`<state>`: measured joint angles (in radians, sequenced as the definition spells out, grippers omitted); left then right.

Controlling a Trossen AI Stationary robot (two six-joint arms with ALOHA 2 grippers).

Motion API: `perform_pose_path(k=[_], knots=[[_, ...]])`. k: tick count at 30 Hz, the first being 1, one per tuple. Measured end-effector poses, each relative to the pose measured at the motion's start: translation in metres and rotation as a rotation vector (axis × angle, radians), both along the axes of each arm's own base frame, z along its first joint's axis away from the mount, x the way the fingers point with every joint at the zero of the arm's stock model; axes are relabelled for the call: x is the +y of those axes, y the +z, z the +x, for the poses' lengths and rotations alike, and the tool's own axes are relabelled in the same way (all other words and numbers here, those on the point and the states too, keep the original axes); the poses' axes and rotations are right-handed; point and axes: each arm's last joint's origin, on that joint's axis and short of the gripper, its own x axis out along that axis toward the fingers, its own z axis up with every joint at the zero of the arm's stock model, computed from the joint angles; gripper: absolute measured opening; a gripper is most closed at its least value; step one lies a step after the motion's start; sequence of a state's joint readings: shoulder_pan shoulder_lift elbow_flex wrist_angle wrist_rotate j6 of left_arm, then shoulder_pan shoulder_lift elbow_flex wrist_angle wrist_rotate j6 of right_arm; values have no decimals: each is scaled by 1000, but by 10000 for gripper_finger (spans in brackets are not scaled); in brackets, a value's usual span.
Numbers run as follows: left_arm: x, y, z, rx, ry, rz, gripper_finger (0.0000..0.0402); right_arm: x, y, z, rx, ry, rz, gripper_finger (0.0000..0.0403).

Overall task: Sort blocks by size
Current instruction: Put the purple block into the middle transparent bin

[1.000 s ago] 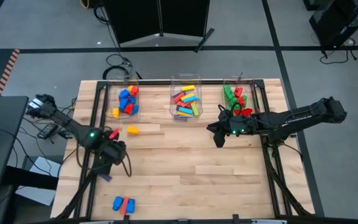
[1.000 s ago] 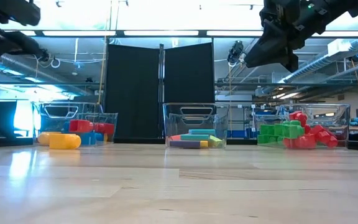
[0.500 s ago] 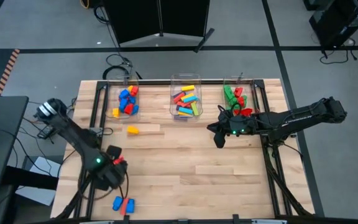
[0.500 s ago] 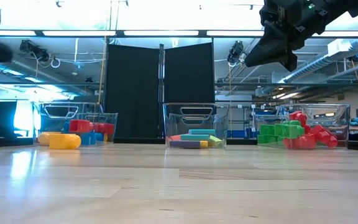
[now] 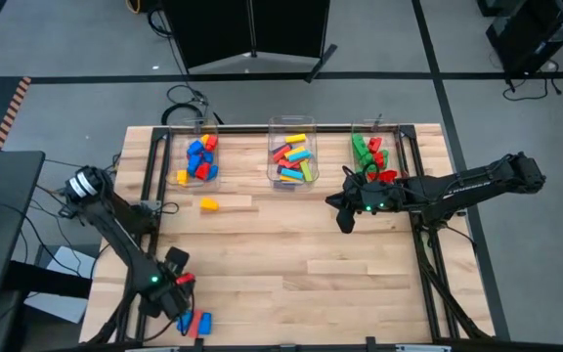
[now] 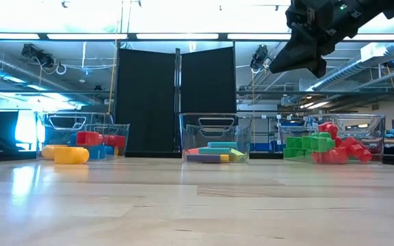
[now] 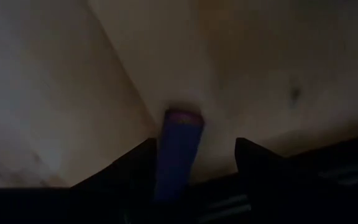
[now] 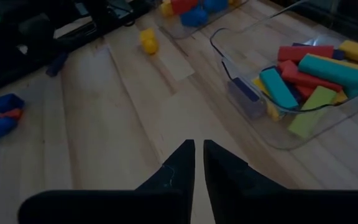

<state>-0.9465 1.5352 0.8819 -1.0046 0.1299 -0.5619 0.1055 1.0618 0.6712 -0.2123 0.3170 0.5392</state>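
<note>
Near the table's near left corner my left gripper [image 5: 169, 291] points straight down, open. A long purple block [image 7: 180, 149] lies flat on the wood between its two fingers [image 7: 138, 171], close to one of them; I cannot tell whether it touches. A blue and a red block [image 5: 194, 321] lie just beside it, toward the near edge. My right gripper [image 5: 345, 217] hangs over the table in front of the right bin, shut and empty [image 8: 198, 160]. A yellow block [image 5: 208, 204] lies loose on the table.
Three clear bins stand along the far edge: the left one [image 5: 200, 156] with blue and red blocks, the middle one [image 5: 293, 156] with long mixed blocks, the right one [image 5: 371, 156] with green and red blocks. Another yellow block [image 5: 182, 177] lies inside the left bin.
My left gripper has swung from the left middle of the table toward the near edge and gone down, turning a little about its own axis. It now stands over the purple block and has dropped out of the low view.
</note>
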Motion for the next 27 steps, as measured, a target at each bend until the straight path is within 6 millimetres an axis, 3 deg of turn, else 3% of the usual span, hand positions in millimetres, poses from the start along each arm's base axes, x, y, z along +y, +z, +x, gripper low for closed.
perform_pose_path(k=[11, 16, 22, 27], knots=[[19, -40, -19, 117, 103, -14, 217, 0, 0, 0, 1, 4, 2, 43], [22, -42, -21, 105, 99, 23, 183, 0, 0, 0, 0, 4, 2, 45], [21, -41, -20, 99, 74, 34, 104, 0, 0, 0, -1, 4, 3, 42], [22, -41, -20, 104, 125, 38, 103, 0, 0, 0, -1, 4, 3, 41]])
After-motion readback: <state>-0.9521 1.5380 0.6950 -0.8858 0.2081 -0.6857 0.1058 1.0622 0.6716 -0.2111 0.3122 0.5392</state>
